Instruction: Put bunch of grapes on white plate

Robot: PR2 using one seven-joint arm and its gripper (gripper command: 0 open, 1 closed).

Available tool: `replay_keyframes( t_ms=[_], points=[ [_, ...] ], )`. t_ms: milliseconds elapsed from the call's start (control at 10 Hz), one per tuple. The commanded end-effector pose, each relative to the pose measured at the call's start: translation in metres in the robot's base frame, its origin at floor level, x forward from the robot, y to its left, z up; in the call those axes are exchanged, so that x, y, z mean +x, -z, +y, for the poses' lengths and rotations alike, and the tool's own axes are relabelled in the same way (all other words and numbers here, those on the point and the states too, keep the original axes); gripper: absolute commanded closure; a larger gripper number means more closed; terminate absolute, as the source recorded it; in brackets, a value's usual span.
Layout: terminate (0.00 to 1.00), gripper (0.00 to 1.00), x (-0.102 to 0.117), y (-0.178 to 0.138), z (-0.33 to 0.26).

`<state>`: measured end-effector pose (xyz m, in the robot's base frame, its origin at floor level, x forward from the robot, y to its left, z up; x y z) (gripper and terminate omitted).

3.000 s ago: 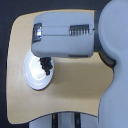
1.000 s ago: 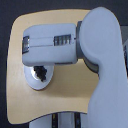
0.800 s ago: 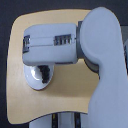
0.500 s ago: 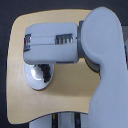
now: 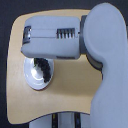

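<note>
The white plate (image 5: 31, 79) sits on the tan table toward the exterior view's left. A dark elongated bunch of grapes (image 5: 44, 71) lies on the plate's right half. My big grey forearm (image 5: 52, 40) hangs just above the plate and covers its upper rim. The gripper's fingers are hidden beneath the forearm, so I cannot see how they stand or whether they touch the grapes.
The round-cornered tan table (image 5: 65, 100) has its left edge close to the plate, with dark floor beyond it. My grey upper arm (image 5: 107, 70) fills the exterior view's right side.
Since three seconds ago the forearm has shifted toward the view's left and the upper arm has swung further into view. In the last second the forearm has moved toward the view's top; the grapes stay on the plate.
</note>
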<state>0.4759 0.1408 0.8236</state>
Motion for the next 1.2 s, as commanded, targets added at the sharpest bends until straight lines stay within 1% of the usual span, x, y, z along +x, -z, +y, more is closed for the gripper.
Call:
replay_keyframes(
  t_ms=[0,100,400,800,1100],
  points=[
    [0.00,0.00,0.030,-0.085,-0.045],
    [0.00,0.00,0.027,-0.095,-0.064],
    [0.00,0.00,0.027,-0.106,-0.113],
    [0.00,0.00,0.031,-0.125,-0.197],
    [0.00,0.00,0.021,-0.139,-0.268]
  ],
)
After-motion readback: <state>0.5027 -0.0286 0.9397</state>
